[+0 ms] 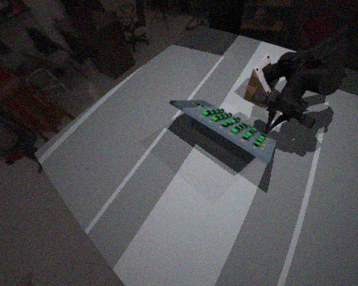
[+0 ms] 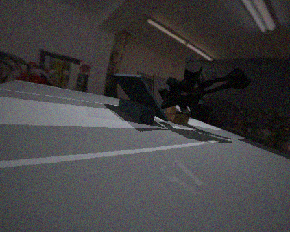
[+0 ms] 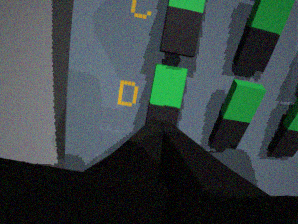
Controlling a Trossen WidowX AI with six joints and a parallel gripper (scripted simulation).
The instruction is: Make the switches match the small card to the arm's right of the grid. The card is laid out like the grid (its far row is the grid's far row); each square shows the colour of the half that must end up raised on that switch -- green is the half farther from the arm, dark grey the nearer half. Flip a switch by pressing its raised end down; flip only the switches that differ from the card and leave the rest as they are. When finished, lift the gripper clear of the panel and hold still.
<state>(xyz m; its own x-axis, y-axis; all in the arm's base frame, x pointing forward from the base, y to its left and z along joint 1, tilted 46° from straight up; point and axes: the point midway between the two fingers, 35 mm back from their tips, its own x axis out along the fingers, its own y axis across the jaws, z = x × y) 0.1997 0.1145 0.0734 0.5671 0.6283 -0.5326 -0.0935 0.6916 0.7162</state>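
The blue-grey tilted panel (image 1: 265,156) (image 2: 131,82) (image 3: 85,107) carries rows of green-and-dark switches. My gripper (image 1: 267,132) (image 3: 157,129) is shut and empty. Its tips are at the near, dark end of the leftmost switch (image 3: 169,86) in row D, hiding part of that end; whether they touch is not clear. The switch's green half shows fully. A neighbouring row D switch (image 3: 237,115) stands to its right, and a row C switch (image 3: 183,30) lies just beyond. I cannot make out which ends are raised, and the card's squares cannot be read in these views.
A wooden block (image 1: 253,88) (image 2: 179,117) with a pale plate (image 1: 262,74) stands beside the arm, behind the panel in the top view. Yellow letters, including a D (image 3: 128,93), run along the panel's left side in the wrist view. Dark shadows cross the panel.
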